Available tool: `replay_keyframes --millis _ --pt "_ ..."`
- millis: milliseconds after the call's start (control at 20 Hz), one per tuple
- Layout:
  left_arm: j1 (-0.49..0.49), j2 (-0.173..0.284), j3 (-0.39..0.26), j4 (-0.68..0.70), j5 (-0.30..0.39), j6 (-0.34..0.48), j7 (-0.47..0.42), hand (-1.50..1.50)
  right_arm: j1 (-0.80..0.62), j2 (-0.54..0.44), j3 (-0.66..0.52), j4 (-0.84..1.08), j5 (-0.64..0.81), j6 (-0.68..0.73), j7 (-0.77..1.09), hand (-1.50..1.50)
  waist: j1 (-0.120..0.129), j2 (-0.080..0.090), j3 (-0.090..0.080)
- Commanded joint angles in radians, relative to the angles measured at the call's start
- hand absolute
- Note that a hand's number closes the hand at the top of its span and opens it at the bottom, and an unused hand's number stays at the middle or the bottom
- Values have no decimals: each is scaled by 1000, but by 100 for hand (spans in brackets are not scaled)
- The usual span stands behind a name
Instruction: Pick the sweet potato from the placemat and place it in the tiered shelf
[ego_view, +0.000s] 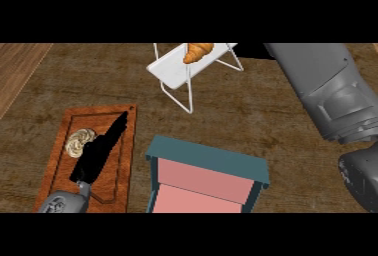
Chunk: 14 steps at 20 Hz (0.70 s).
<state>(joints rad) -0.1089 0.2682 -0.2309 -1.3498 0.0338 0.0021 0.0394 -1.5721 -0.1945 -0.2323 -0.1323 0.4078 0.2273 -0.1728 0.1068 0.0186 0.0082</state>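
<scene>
A brown placemat (111, 120) lies at the left of the counter. On it sits a pale beige, lumpy round item (77, 141), the only thing there and partly covered. My left hand (100, 150) stretches flat over the placemat with straight fingers, open, its left side hiding part of the item. The teal tiered shelf (210, 159) with pink levels stands at the bottom centre, with nothing visible on it. My right forearm (325, 85) reaches up the right side. Only a black bit of the right hand (251, 50) shows at the top edge.
A white tilted tray on a wire stand (177, 72) stands at the top centre and carries an orange-brown croissant-shaped item (198, 51). The right hand is close beside it. A lighter wooden strip (18, 65) runs along the far left.
</scene>
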Motion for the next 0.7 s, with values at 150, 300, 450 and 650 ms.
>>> replay_keyframes --millis 150,300,450,650 --pt "-17 4 11 0 6 -11 11 0 6 81 -186 24 -187 -5 23 -150 3 23 -9" --pt "-8 12 31 16 15 -15 -4 0 26 -1 -233 1 -226 -51 11 -150 -6 25 -9" --pt "3 16 22 10 4 -12 13 0 2 -59 -278 -29 -260 -156 25 -150 -9 23 -9" --pt "-20 -2 32 -9 17 -3 26 0 55 -149 -305 -33 -271 -239 15 -150 -16 27 -9"
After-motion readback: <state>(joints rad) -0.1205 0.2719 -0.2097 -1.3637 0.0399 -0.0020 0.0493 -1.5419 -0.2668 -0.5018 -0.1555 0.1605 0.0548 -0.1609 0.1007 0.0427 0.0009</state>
